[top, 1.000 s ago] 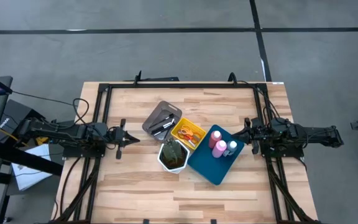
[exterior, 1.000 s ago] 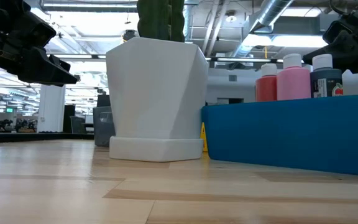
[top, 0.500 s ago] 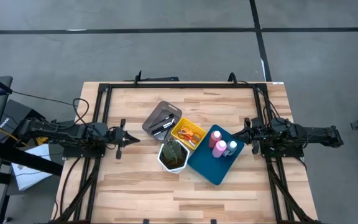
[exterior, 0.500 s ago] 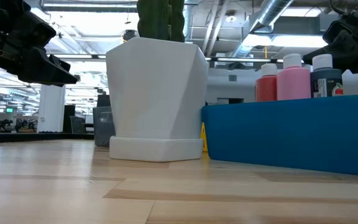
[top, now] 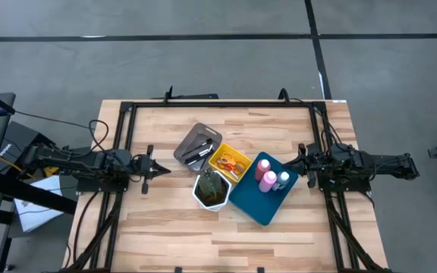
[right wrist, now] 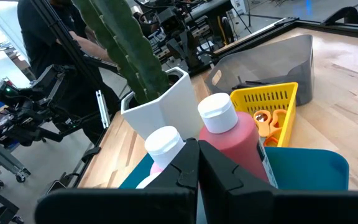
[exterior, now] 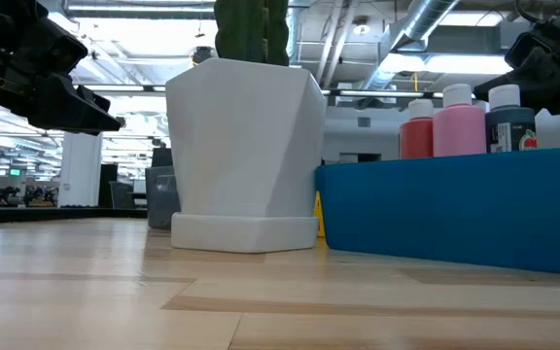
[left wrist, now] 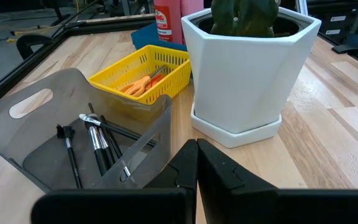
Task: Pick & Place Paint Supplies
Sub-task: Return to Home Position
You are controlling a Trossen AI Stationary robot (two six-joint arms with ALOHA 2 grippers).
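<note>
A red bottle, a pink bottle (top: 265, 172) and a small grey white-capped bottle (top: 284, 180) stand in the blue tray (top: 258, 199). Thin dark-tipped brushes (left wrist: 98, 144) lie in the grey tray (top: 195, 146). Orange-handled scissors (left wrist: 143, 85) lie in the yellow tray (top: 228, 163). My left gripper (top: 160, 170) is shut, left of the trays, holding nothing. My right gripper (top: 290, 165) is shut, just right of the blue tray, holding nothing.
A white hexagonal pot (top: 211, 189) with a green cactus stands between the trays, nearer the front edge. A black frame (top: 222, 105) runs round the table. Bare wood lies along the near and far edges. A person stands beyond the table in the right wrist view (right wrist: 45, 37).
</note>
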